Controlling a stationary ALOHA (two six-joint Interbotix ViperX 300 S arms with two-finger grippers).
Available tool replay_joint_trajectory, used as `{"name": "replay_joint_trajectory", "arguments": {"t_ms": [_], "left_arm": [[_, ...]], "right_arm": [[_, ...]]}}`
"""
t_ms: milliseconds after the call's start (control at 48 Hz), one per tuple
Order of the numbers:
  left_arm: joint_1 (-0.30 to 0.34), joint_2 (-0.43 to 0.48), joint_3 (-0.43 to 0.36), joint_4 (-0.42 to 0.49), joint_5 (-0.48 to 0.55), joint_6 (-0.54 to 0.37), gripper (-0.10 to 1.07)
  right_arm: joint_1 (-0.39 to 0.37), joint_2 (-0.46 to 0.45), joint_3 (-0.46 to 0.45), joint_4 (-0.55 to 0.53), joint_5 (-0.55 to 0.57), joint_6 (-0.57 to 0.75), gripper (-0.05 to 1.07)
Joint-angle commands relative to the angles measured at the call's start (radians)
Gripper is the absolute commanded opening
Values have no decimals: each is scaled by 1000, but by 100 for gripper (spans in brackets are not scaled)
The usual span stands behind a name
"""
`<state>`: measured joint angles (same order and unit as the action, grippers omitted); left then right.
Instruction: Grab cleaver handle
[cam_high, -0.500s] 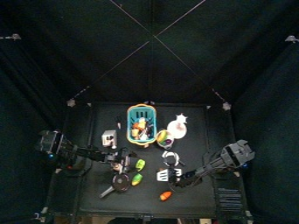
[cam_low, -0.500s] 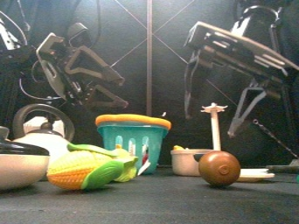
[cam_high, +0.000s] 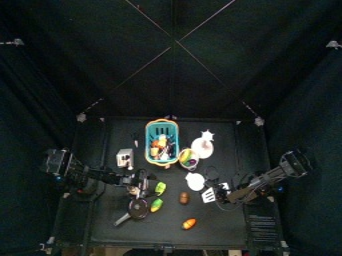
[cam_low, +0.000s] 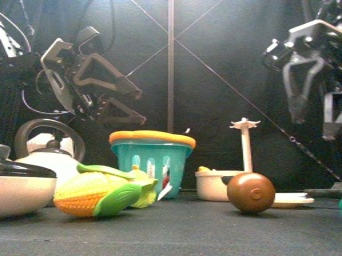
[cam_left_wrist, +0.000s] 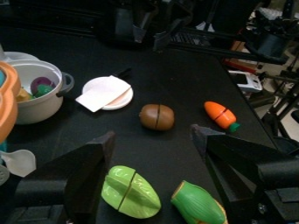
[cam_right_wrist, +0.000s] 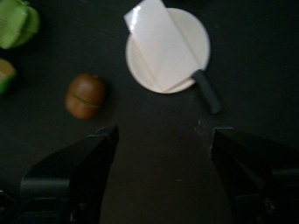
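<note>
The right hand (cam_right_wrist: 152, 149) is held above the desk (cam_right_wrist: 152, 188) with its jaws spread fully apart and nothing between them. The cleaver (cam_right_wrist: 176, 52) lies ahead of the jaws: its pale, flat blade rests across a white round plate (cam_right_wrist: 146, 66), and its short dark handle (cam_right_wrist: 207, 90) projects past the plate rim onto the desk, slightly off the hand's centre line. A brown, rounded, smooth piece (cam_right_wrist: 83, 95) lies beside the plate, off to one side of the hand.

The left hand (cam_left_wrist: 152, 162) is also open and empty, parked at the opposite side of the desk.

Risks are judged as follows. The handle is slim and dark against a dark surface, so a misjudged descent could close on the plate rim or the blade instead. Because the handle sits off-centre, one jaw may strike it and push the cleaver round on the smooth plate. A low-lying handle may also be clipped and slip out.
</note>
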<state>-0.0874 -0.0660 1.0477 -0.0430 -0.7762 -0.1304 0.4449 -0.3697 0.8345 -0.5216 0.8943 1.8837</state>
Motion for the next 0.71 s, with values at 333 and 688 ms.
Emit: {"name": "replay_joint_trajectory", "arguments": {"t_ms": [333, 688], "left_arm": [[6, 6, -6, -2, -9, 0, 102], [8, 8, -8, -2, -9, 0, 102]], "right_arm": [[-100, -29, 196, -48, -202, -104, 101], [-158, 75, 210, -161, -284, -107, 101]]}}
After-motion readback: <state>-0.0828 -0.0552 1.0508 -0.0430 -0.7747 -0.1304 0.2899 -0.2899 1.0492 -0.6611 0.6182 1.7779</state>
